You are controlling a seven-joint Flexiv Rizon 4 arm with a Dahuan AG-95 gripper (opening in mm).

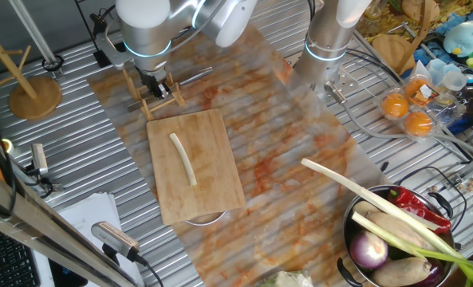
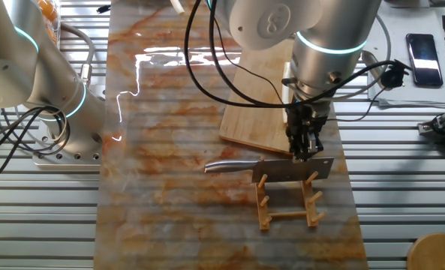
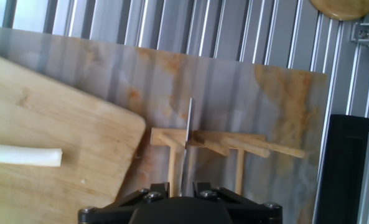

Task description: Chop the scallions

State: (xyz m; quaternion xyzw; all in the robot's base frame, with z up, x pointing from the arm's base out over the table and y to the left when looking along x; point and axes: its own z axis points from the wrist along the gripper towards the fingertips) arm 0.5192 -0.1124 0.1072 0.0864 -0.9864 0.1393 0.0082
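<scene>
A: What sits at the left of the counter (image 1: 76, 119) in the fixed view above the board?

B: A round wooden stand (image 1: 33, 97), then the arm with its gripper (image 1: 158, 84) down over a small wooden rack (image 1: 158, 102).

A: And the scallion?

B: One pale stalk (image 1: 183, 158), slightly curved, lies whole on the cutting board (image 1: 212, 185), just below the rack and apart from the gripper. In the hand view its cut end (image 3: 22, 156) shows at the left on the board (image 3: 78, 130).

A: What is in the rack?

B: A knife (image 2: 271, 169), blade on edge across the rack (image 2: 288, 202), handle pointing left in the other fixed view. The fingers (image 2: 305, 139) reach down to the top of the blade. In the hand view the blade (image 3: 186, 146) runs edge-on between the two fingers (image 3: 153, 194), which stand close on either side; whether they are clamped on it I cannot tell.

A: Further right?

B: A steel bowl (image 1: 356, 239) with a purple onion (image 1: 370, 252), a red chilli (image 1: 419, 209) and a long leek (image 1: 380, 199) leaning out.

A: Any writing?

B: None that can be read.
</scene>
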